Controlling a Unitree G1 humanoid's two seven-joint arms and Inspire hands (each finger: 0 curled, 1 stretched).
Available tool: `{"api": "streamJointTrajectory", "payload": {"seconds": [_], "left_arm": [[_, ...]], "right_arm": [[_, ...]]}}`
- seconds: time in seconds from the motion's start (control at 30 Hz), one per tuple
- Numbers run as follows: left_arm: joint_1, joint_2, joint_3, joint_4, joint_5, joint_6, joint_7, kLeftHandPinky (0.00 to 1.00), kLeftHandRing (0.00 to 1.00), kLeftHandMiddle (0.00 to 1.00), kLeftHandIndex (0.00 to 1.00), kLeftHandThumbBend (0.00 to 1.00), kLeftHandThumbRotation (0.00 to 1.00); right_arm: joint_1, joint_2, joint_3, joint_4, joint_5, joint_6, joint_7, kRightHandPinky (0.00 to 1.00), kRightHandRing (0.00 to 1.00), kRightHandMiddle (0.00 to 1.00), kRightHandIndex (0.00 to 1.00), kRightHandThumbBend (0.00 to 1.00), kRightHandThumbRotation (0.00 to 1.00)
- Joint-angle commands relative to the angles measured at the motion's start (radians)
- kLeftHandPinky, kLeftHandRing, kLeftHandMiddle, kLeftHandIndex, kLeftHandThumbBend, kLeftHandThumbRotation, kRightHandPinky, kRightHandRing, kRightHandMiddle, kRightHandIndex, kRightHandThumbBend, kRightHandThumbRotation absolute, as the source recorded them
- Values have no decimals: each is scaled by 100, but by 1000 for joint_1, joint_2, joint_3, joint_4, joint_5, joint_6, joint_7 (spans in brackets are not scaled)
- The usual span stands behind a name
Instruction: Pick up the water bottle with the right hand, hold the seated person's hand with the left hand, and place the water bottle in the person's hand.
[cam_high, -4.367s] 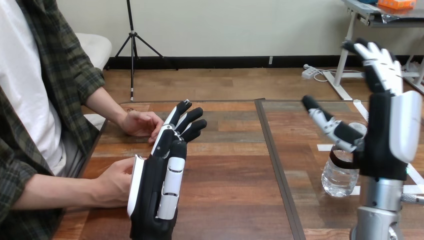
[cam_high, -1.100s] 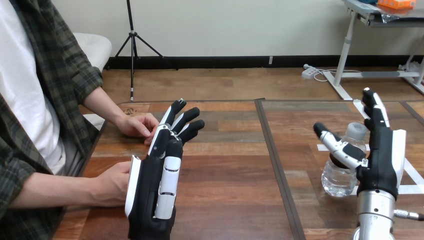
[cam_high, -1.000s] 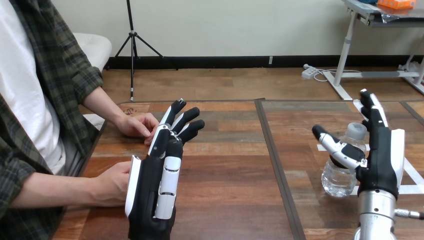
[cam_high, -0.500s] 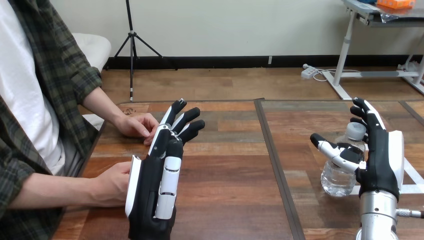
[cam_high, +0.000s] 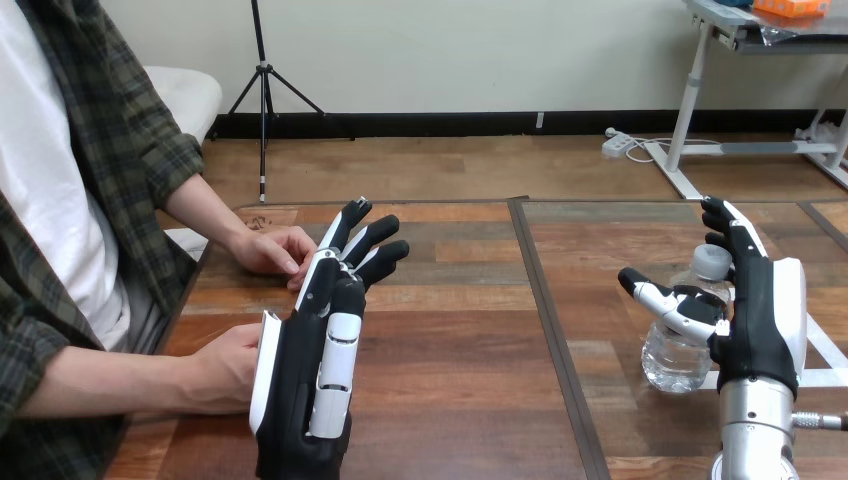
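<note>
Just in front of the right hand (cam_high: 762, 322), on the far side of its palm, stands the clear plastic water bottle with a pale cap (cam_high: 676, 356), upright on the brown wooden table (cam_high: 470, 330). The hand is raised on edge and spread wide: its thumb (cam_high: 655, 298) reaches out across the near face of the bottle, and its fingers (cam_high: 735, 236) rise straight past the cap on the outer side. The bottle sits in the gap between thumb and fingers with nothing curled round it. Whether the thumb actually touches the plastic is hard to call from here. A strip of white tape (cam_high: 835, 378) lies on the table just beyond the wrist, on the outer side. Over to the left hand (cam_high: 310, 385): it is also up on edge, with its white back shell turned outward and its fingers (cam_high: 375, 238) straight and close together, pointing away, not gripping anything. Against that back shell rests the person's nearer hand (cam_high: 228, 365), seemingly touching it, lying low on the table. The person's farther hand (cam_high: 272, 250) rests on the table just outside the left fingertips, close to them.
</note>
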Motion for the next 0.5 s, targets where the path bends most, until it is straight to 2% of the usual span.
{"api": "streamJointTrajectory", "payload": {"seconds": [0.0,0.47], "left_arm": [[-34,-48,-2,-12,2,-13,6,81,80,85,91,56,100],[-35,-46,-3,-6,0,-19,3,80,79,85,91,55,100]], "right_arm": [[-51,-20,15,-68,-24,11,-7,79,88,88,87,76,2],[-43,-26,19,-85,-49,46,-6,84,91,91,87,75,2]]}}
